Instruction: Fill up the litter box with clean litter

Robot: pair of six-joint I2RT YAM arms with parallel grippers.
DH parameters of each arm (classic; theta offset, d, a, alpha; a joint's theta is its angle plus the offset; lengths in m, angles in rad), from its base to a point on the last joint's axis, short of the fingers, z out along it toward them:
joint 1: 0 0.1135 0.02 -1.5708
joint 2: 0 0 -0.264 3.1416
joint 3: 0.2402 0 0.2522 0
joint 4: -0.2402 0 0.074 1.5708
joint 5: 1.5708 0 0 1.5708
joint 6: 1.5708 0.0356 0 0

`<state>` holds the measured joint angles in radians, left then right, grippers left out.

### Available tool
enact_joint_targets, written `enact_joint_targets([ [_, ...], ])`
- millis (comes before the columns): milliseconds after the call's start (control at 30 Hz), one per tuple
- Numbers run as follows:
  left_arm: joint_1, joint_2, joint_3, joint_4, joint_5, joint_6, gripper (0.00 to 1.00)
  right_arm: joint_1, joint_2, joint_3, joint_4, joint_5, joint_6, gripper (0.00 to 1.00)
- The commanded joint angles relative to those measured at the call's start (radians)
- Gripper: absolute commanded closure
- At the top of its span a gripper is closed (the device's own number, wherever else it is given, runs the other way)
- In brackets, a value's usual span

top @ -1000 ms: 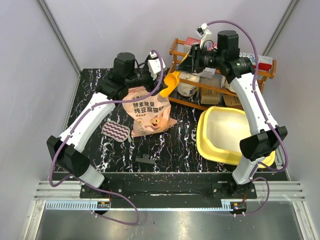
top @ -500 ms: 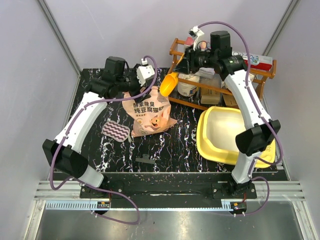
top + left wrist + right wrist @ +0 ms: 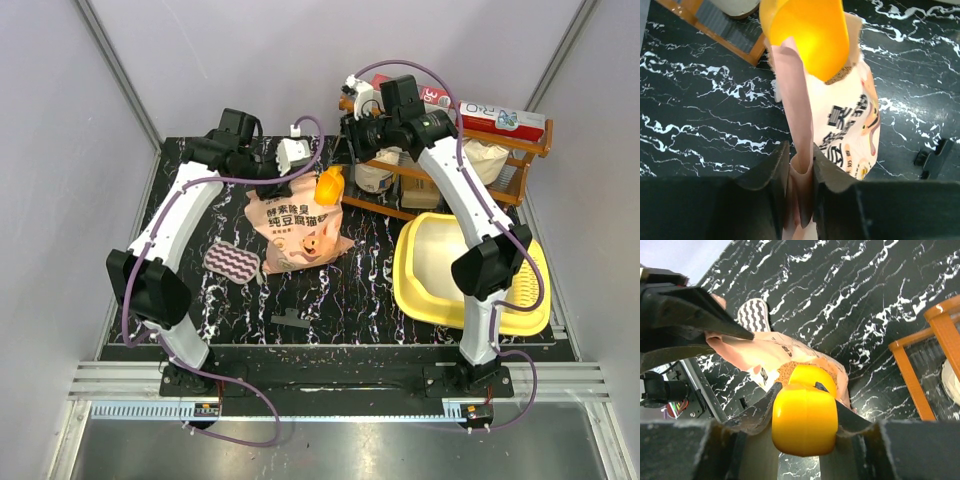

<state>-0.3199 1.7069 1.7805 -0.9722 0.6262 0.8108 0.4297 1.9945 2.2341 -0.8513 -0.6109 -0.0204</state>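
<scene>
The peach-orange litter bag [image 3: 297, 228] lies on the black marble table left of centre. My left gripper [image 3: 291, 160] is shut on the bag's top edge [image 3: 799, 125], pinching the folded film between its fingers and holding the mouth up. My right gripper [image 3: 350, 150] is shut on the handle of the yellow-orange scoop [image 3: 330, 185]. The scoop's bowl [image 3: 812, 376] hangs just above the bag's mouth, over tan granules of clean litter [image 3: 789, 373]. The yellow litter box [image 3: 408, 285] stands at the right, with no granules showing in it.
A wooden rack [image 3: 440, 190] with jars and cartons stands behind the bag and litter box, with boxes [image 3: 500, 118] on top. A striped pad [image 3: 232, 262] lies left of the bag. A small dark piece [image 3: 290, 320] rests near the front edge.
My left gripper has closed on the bag's top edge. My right arm has swung left and down, bringing the scoop from beside the rack to just above the bag's mouth.
</scene>
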Motion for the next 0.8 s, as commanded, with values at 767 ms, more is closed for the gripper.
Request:
enact_joint_targets([
  [767,-0.061,-0.205,-0.170,0.315,0.047,-0.436,1.00,0.162,-0.229,-0.531,0.313,0.528,0.175,1.00],
])
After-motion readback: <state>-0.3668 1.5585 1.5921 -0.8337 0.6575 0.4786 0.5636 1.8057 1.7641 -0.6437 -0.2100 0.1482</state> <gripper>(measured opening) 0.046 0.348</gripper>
